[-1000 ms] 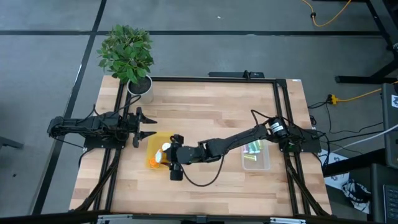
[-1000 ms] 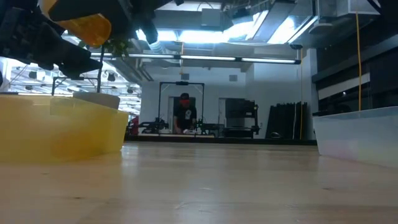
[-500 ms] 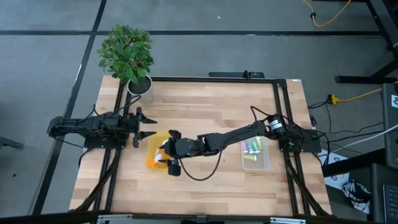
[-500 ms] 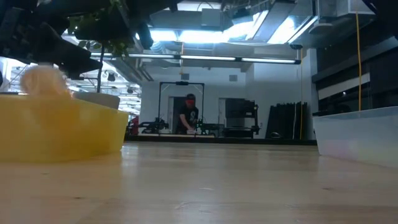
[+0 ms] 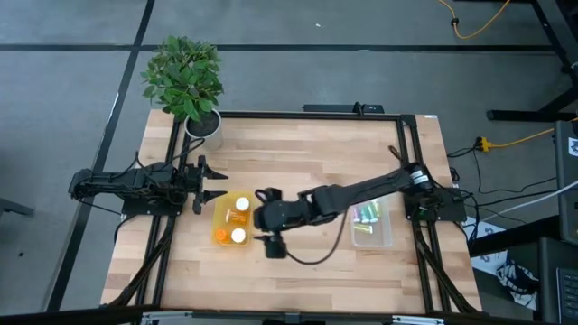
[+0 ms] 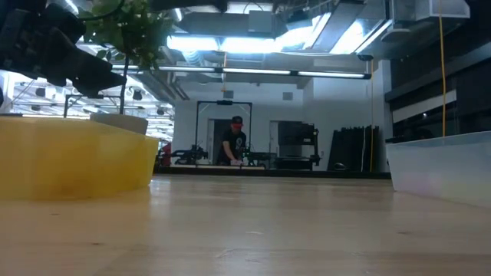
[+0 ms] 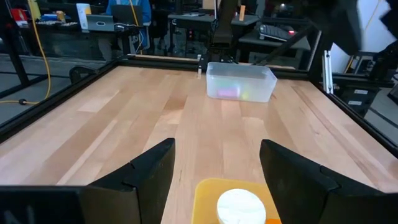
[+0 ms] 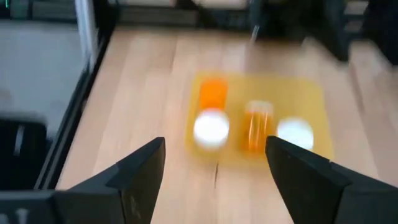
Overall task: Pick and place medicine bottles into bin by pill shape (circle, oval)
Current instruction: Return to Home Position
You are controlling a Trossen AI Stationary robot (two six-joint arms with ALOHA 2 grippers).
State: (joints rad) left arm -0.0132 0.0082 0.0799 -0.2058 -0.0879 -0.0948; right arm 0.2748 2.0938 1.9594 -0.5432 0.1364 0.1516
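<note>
The yellow bin (image 5: 219, 217) lies left of the table's centre and holds orange medicine bottles (image 8: 213, 93) with white caps (image 5: 241, 204), lying on its floor. My right gripper (image 5: 262, 218) hovers just right of this bin, open and empty; its own view (image 8: 214, 186) looks down on the bin (image 8: 311, 93). My left gripper (image 5: 215, 183) waits open beyond the bin's far left corner; the left wrist view (image 7: 214, 180) shows a white cap (image 7: 239, 205) just ahead of it. The clear bin (image 5: 371, 226) at the right holds pastel vials (image 5: 366, 214).
A white pot with a green plant (image 5: 185, 81) stands at the table's far left corner. Black frame rails (image 5: 402, 162) run along the table's sides. Bare wood (image 5: 307, 162) lies between the two bins. A person (image 6: 235, 142) stands far off in the room.
My right gripper held an orange bottle above the yellow bin, then let it go. The bottle has fallen into the bin and lies among the others. The gripper has then drawn back toward the table's right edge, off the bin.
</note>
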